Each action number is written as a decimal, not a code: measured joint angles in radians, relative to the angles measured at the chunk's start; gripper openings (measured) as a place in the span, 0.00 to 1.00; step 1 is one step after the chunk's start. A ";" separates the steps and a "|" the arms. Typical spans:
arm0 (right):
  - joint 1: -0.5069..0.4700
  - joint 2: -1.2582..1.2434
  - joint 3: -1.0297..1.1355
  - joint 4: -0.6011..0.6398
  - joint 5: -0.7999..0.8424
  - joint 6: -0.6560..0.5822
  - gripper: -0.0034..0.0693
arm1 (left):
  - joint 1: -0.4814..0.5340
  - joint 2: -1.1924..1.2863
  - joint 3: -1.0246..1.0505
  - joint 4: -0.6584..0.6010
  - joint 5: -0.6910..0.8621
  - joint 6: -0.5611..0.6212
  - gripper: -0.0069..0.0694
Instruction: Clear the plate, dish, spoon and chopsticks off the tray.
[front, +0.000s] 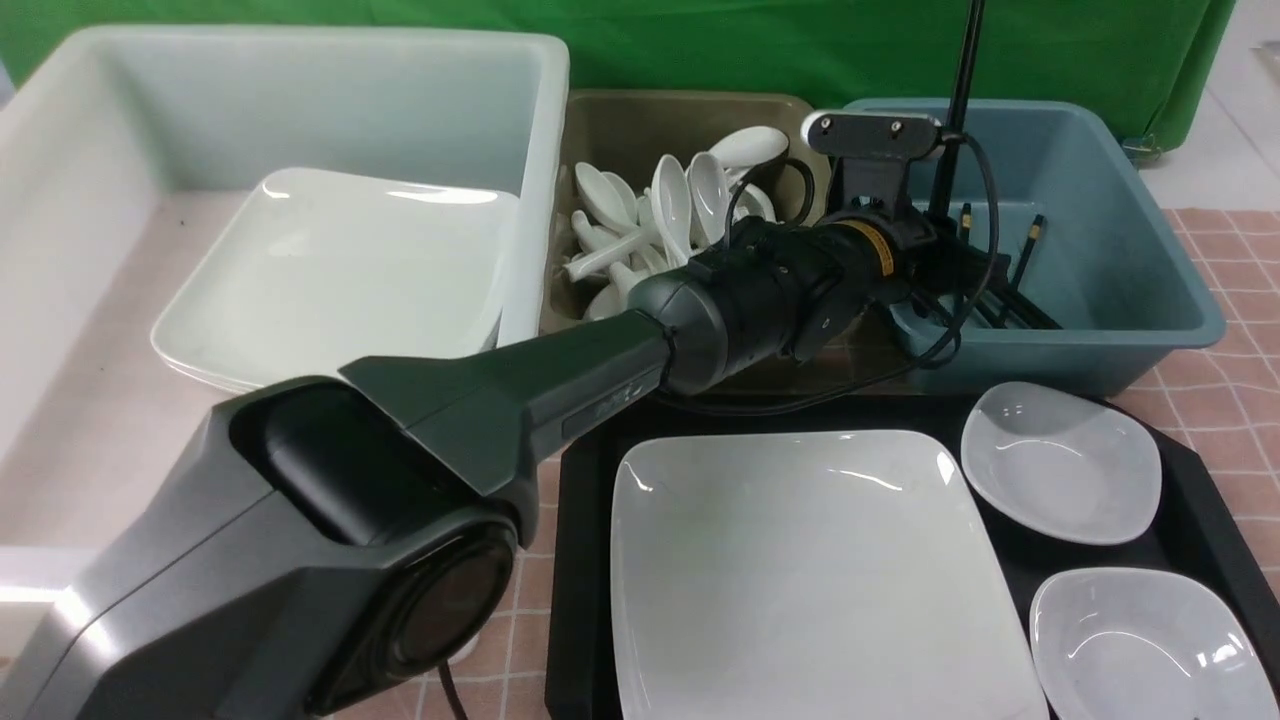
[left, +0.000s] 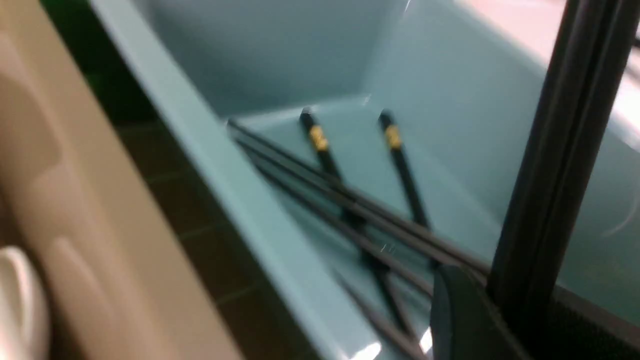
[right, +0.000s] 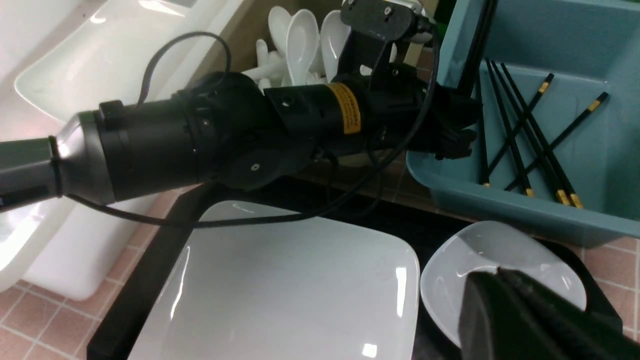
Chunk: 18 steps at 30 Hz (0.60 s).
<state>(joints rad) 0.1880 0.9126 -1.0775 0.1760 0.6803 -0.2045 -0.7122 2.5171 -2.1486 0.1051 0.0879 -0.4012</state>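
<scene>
A green backdrop (front: 700, 40) stands behind the pink checked surface (front: 1250, 290). The left arm (front: 600, 370) reaches over the blue tub (front: 1120, 200), its jaws opening around the upright chopsticks (front: 961, 90), likely to drop them there. The right jaws look closed and empty above the tray (front: 580, 560).

left arm (front: 560, 390) stretched forward and rightward, left claw (right: 460, 137) at its far end

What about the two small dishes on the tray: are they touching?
Apart: front view shows black tray between the far dish and near dish.
</scene>
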 joint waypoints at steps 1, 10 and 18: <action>0.000 0.000 0.000 0.000 0.001 0.001 0.09 | 0.000 0.000 0.000 0.000 0.012 0.009 0.30; 0.000 0.000 0.000 0.001 0.018 0.001 0.09 | -0.003 -0.049 -0.007 0.000 0.221 0.144 0.61; 0.000 0.008 0.001 -0.072 0.182 0.000 0.09 | -0.011 -0.234 -0.007 -0.008 0.632 0.242 0.31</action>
<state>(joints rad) 0.1880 0.9204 -1.0766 0.1037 0.8624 -0.2046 -0.7234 2.2827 -2.1559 0.0975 0.7198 -0.1590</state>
